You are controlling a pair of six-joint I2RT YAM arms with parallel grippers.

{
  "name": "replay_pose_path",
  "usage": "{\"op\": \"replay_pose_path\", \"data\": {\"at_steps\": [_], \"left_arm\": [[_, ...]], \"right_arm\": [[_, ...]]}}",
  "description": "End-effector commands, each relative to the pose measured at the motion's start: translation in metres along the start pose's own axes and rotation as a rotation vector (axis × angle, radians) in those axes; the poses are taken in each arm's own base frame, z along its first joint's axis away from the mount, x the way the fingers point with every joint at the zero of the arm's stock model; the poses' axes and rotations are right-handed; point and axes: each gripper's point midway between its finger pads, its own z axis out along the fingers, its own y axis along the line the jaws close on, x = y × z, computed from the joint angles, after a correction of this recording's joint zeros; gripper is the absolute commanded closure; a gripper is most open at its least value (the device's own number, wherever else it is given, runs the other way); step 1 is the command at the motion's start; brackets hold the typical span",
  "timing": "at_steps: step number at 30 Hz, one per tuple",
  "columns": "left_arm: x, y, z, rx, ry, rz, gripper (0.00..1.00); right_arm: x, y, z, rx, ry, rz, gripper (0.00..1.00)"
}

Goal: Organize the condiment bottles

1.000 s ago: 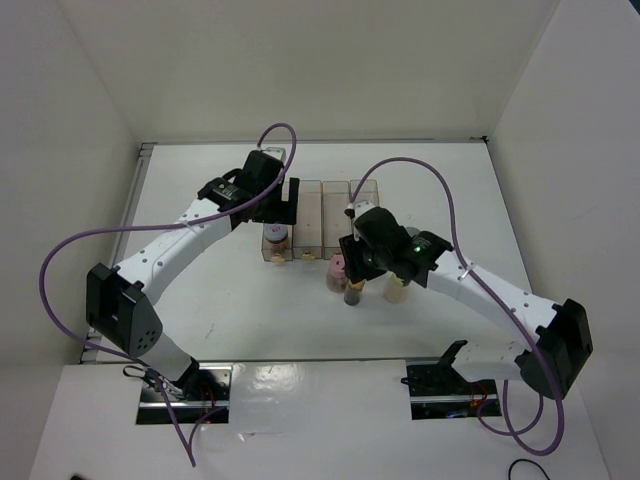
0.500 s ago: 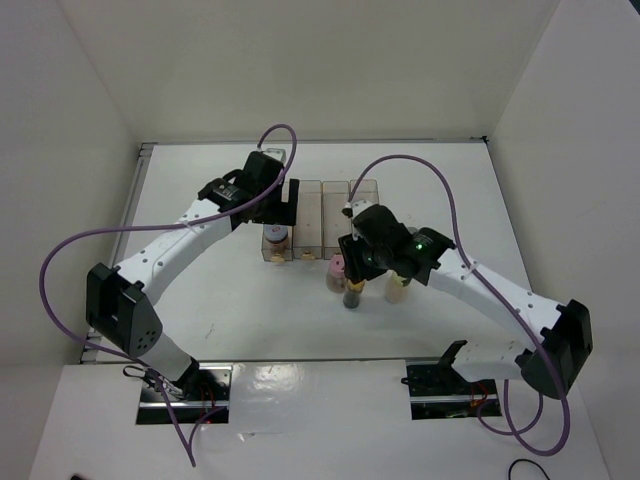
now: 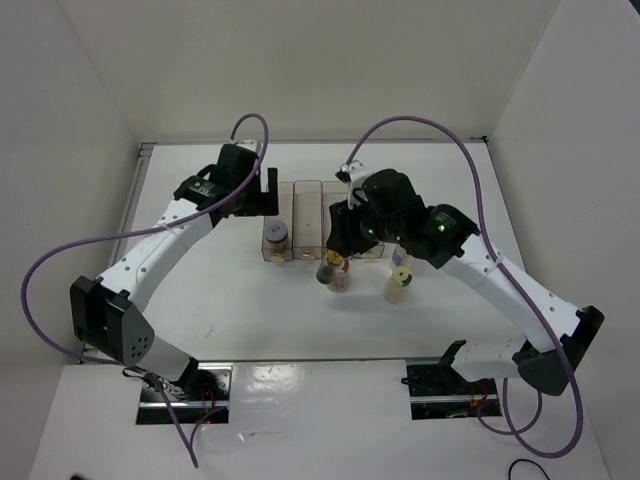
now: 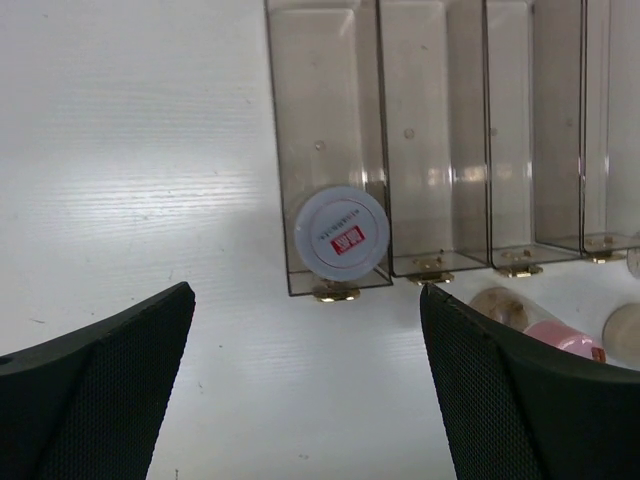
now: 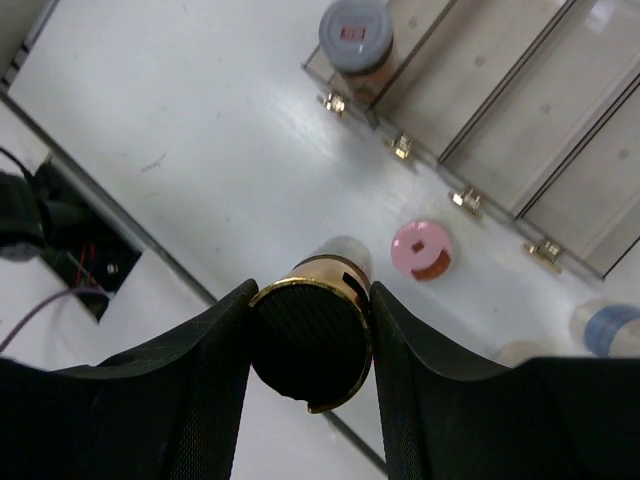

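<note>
Centre frame, the right gripper [image 5: 310, 335] pinches the gold-capped spice jar [image 5: 308, 352] aloft, apparently bound for the clear tray [image 4: 325, 100]; the left gripper [image 4: 305, 320] hovers upper left, jaws spread.

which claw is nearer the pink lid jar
right. right claw, shut on the gold-capped jar, hangs just beside the pink-lid jar; open left claw is off by the tray's left end.

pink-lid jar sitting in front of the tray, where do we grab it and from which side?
Grip the pink-lid jar by its round lid, straight from above: it stands upright on the table, lid up. Close the jaws along the tray front, since its latches sit close behind. The left gripper is open; the right gripper holds the gold-cap jar.
</note>
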Motion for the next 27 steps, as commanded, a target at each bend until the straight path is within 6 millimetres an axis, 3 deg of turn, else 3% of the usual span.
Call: {"op": "replay_pose_path", "data": {"at_steps": [1,6,11,17,18,22,27], "left_arm": [[-0.025,0.019,-0.009,0.025,-0.071,-0.07,0.01],[-0.039,0.046,-0.01,0.06,-0.096,-0.151,0.01],[-0.028,0.068,-0.001,0.052,-0.061,-0.188,0.01],[-0.029,0.078,-0.006,0.051,-0.08,-0.189,0.01],[-0.028,0.076,-0.007,0.061,-0.078,-0.188,0.01],[-0.021,0.086,-0.005,0.048,-0.063,-0.197,0.01],[-0.02,0.09,-0.003,0.054,-0.065,-0.199,0.01]], "right_arm": [[-0.065,0.008,0.003,0.022,-0.171,-0.044,1.0],[-0.086,-0.015,0.039,0.166,-0.177,-0.065,1.0],[-0.109,-0.02,0.06,0.209,-0.233,-0.069,1.0],[-0.112,-0.036,0.085,0.295,-0.236,-0.063,1.0],[-0.123,-0.033,0.081,0.287,-0.267,-0.06,1.0],[-0.128,-0.03,0.09,0.277,-0.27,-0.06,1.0],[-0.121,-0.032,0.111,0.275,-0.243,-0.064,1.0]]}}
